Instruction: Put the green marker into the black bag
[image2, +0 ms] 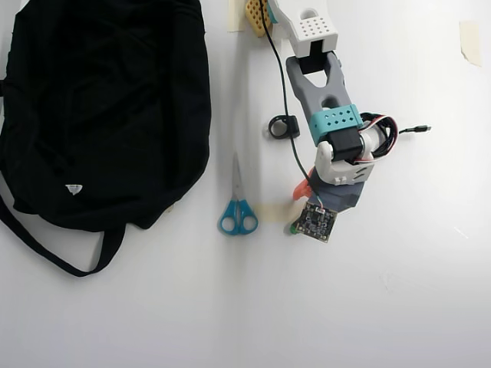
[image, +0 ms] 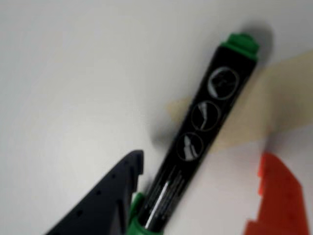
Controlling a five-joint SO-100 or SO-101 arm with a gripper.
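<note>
One green marker (image: 195, 142) flat on table, between fingers of wide-spread gripper (image: 195, 196), ungrasped

White, grey, teal arm (image2: 331, 107), black wiring

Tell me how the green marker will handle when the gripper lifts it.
The green marker looks rigid, a straight barrel, so it should not flex. Its glossy round body may slip or roll. The gripper straddles it near one end, so it might tilt.

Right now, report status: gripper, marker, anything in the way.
Gripper open, straddling the green marker. Marker on the table, not lifted. Black bag left in overhead view; scissors lie between.
</note>
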